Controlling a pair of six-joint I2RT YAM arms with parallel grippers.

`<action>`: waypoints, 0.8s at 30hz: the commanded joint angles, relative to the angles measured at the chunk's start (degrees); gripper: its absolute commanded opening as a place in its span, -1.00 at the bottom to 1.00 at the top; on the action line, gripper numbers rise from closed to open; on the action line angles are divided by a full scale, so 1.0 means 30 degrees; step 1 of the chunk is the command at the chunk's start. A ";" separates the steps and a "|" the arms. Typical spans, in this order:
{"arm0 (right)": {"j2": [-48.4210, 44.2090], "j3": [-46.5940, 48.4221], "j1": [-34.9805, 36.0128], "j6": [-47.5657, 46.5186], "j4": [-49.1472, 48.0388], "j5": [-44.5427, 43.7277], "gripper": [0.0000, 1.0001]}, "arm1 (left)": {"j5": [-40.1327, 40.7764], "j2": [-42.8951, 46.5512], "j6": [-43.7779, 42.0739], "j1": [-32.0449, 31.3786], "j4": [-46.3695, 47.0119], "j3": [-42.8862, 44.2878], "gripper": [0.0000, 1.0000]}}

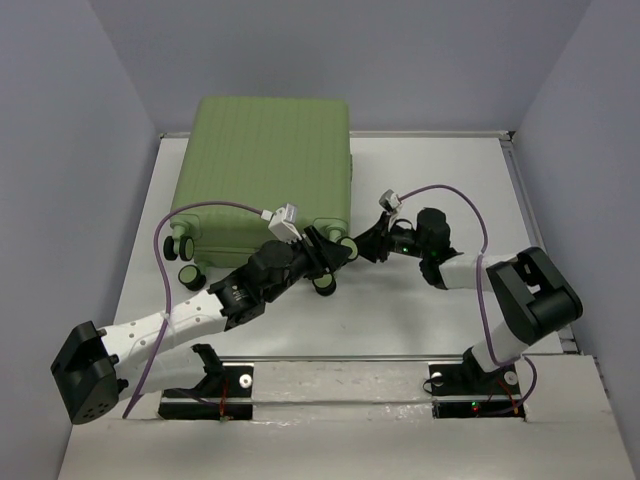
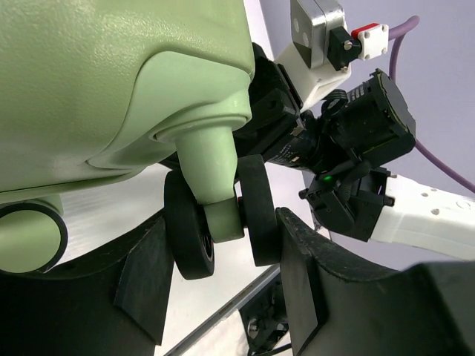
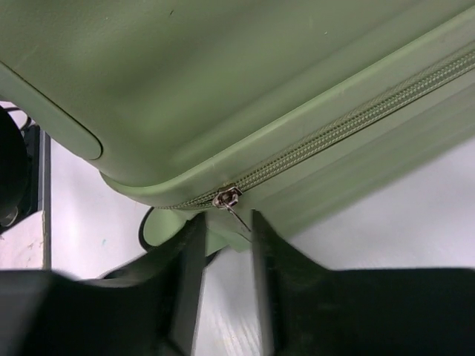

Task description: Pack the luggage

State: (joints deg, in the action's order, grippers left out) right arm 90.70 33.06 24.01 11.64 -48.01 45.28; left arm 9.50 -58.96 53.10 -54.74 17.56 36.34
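Note:
The luggage (image 1: 265, 165) is a light-green ribbed suitcase lying flat and zipped shut at the back left of the table, wheels toward me. My left gripper (image 1: 340, 252) is at its near right corner. In the left wrist view its fingers (image 2: 297, 252) close on either side of a black-and-green twin wheel (image 2: 189, 237) under the shell (image 2: 96, 74). My right gripper (image 1: 372, 240) is at the same corner. In the right wrist view it (image 3: 226, 222) is open, with the metal zipper pull (image 3: 228, 198) hanging between its fingertips below the shell (image 3: 223, 74).
Two more wheels (image 1: 185, 260) stick out at the suitcase's near left corner and one (image 1: 325, 283) below my left gripper. The white table (image 1: 450, 180) is walled at the back and sides. Purple cables loop over both arms.

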 commanded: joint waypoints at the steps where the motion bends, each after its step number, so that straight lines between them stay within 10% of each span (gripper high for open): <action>1: 0.0295 0.0524 -0.0064 0.0279 -0.2539 0.0201 -0.45 | -0.0382 0.0844 -0.0445 -0.0093 0.4312 0.0779 -0.88; 7: 0.0412 0.0232 -0.0064 0.0895 -0.3652 -0.0442 -0.86 | -0.0353 0.0698 -0.0415 -0.0122 0.4487 0.0837 -0.89; 16: -0.1107 -0.3398 0.0607 0.3035 -0.7231 -0.2432 -0.86 | -0.0908 -0.0325 -0.0854 0.0024 0.4605 0.2241 -0.89; 24: -0.5940 -0.5129 0.8125 0.1950 -0.3772 -0.8987 -0.86 | -0.2576 -0.2638 -0.0856 0.0493 0.4692 0.4614 -0.88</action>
State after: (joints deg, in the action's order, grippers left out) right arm 79.35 19.22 34.30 17.21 -57.45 19.88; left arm 5.06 -65.54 52.80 -53.87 15.86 42.11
